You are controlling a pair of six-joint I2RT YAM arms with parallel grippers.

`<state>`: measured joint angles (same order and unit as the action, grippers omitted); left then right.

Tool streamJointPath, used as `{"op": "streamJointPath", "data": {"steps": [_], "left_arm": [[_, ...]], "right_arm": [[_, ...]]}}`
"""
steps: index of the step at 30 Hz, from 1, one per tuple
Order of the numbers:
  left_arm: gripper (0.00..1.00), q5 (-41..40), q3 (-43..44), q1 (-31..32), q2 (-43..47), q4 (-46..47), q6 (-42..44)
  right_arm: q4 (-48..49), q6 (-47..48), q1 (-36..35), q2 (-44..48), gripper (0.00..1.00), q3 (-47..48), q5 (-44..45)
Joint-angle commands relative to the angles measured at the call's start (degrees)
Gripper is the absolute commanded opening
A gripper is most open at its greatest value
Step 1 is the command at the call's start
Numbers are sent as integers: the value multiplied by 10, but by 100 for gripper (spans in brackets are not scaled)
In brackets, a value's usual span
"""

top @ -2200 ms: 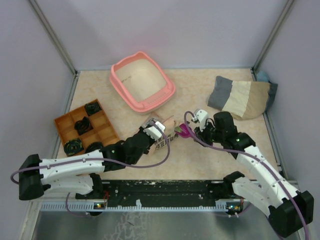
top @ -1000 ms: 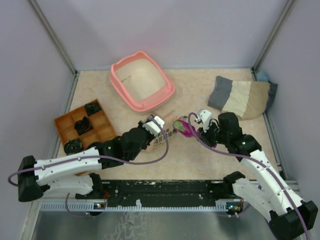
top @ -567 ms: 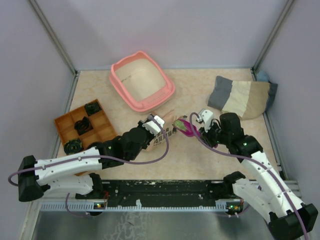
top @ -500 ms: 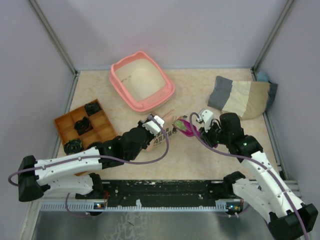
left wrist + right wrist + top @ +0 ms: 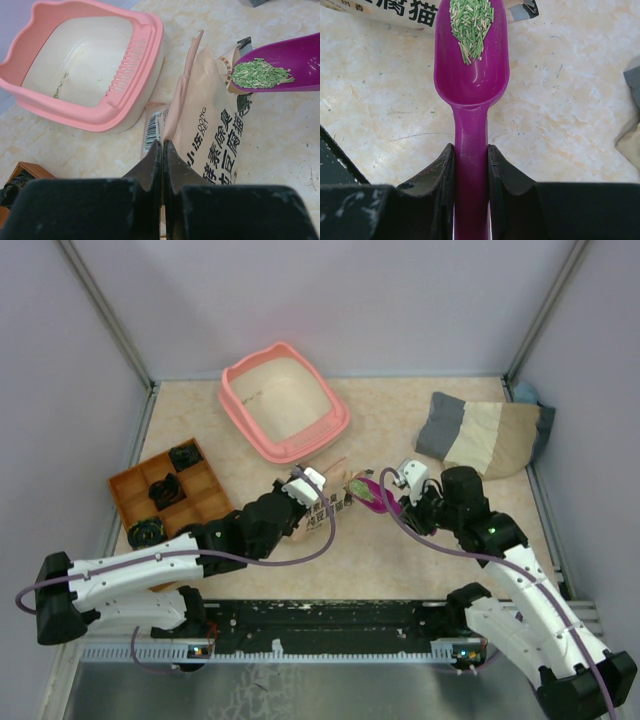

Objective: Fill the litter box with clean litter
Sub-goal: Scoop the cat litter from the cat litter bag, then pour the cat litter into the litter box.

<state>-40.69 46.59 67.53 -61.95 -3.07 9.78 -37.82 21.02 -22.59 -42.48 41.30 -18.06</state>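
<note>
Beyond the right gripper (image 5: 471, 162), clamped on the scoop (image 5: 471, 80) handle with the clean litter (image 5: 471, 22) in its bowl, the litter box (image 5: 300, 448) stood well apart, farther out and leftward, nearer the left gripper (image 5: 162, 152) pinching the bag (image 5: 210, 135).

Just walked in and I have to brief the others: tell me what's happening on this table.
The left arm's fingers pinch the edge of the beige printed paper bag. The right arm's fingers clamp the handle of the magenta plastic scoop, which carries a small heap of green litter granules at the bag's mouth. The salmon-pink plastic litter box sits nearby, holding only a few green specks.
</note>
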Motion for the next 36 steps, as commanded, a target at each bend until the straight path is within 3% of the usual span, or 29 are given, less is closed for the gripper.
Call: {"op": "streamJointPath", "data": {"steps": [1,19,36], "left_arm": [[0,-32,33,-13,27,55,-1],[0,-31,43,-20,19,51,-13],[0,-30,38,-25,28,44,-35]], "right_arm": [[13,15,5,13,0,8,-11],[24,12,6,36,0,-2,7],[61,-14,47,49,0,4,-53]]}}
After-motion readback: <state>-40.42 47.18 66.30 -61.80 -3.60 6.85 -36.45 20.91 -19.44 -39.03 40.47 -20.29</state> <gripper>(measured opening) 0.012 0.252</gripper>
